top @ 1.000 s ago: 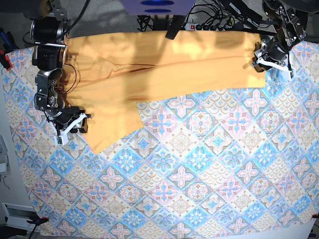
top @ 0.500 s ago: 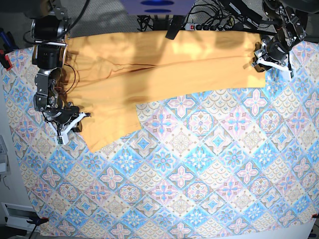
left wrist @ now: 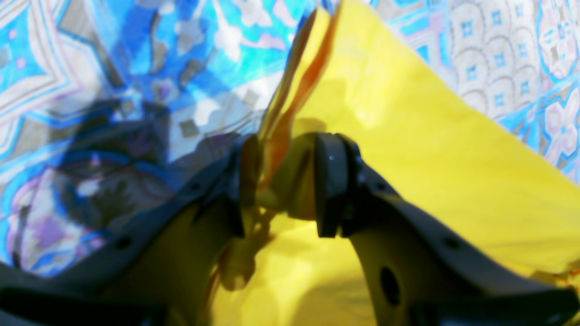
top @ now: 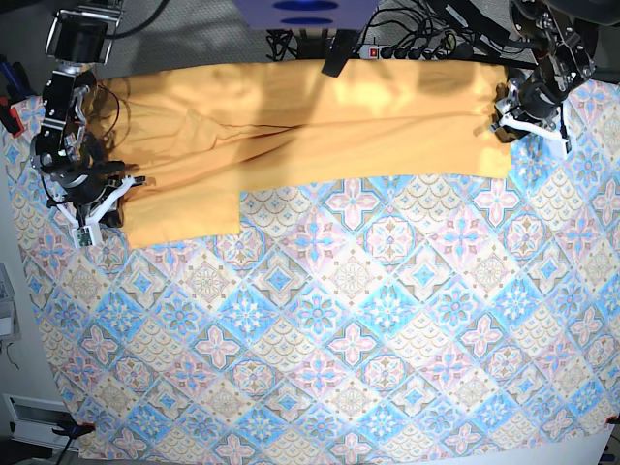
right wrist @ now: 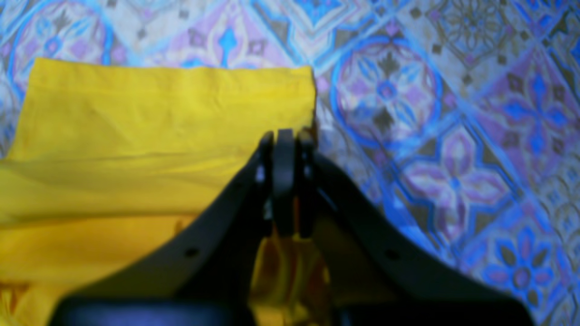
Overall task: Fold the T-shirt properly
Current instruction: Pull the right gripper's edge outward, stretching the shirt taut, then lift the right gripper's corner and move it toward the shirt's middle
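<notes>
Yellow T-shirt (top: 320,150) flap drawn back toward the surface's (top: 339,349) far left corner, right tool (right wrist: 292,181) clamped on its edge, left tool (left wrist: 285,185) fingers apart around fabric.

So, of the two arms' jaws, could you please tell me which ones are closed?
The right arm's jaws: their tips meet at the edge of the yellow-orange T-shirt, whereas the left arm's stand apart, with shirt fabric visible between them.

A tile-patterned cloth (top: 387,329) in blue, pink and beige spreads beneath everything, evenly lit.
</notes>
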Tool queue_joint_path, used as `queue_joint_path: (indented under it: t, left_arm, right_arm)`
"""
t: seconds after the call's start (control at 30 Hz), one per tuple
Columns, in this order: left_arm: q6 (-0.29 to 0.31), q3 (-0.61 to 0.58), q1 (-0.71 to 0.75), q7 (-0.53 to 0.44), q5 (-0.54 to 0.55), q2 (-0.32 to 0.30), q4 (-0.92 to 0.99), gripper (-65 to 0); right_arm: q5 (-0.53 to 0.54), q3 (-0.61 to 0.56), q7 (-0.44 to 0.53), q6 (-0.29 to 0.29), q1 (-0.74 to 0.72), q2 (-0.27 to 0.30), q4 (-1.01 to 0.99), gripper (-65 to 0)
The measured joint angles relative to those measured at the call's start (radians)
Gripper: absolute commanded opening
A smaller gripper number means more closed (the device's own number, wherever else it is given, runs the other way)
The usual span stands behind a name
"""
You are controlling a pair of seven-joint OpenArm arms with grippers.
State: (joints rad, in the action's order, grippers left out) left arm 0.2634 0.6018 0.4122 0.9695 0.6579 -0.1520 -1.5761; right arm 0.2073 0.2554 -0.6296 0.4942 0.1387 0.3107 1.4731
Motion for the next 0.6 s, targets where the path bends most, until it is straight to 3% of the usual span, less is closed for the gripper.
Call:
queue_joint_path:
  t: [0.2,0.6]
  left_arm:
    - [0.000,-0.001,-0.007,-0.001,0.000,-0.003,0.000,-44.1]
    - [0.000,-0.001,-0.007,-0.001,-0.003,-0.003,0.000,-44.1]
  right_arm:
    - [0.002,0.075,-0.001,0.051,0.152,0.000,0.153,-65.0]
    - [0.001,0.087,0.003,0.052,0.311,0.000,0.273,-65.0]
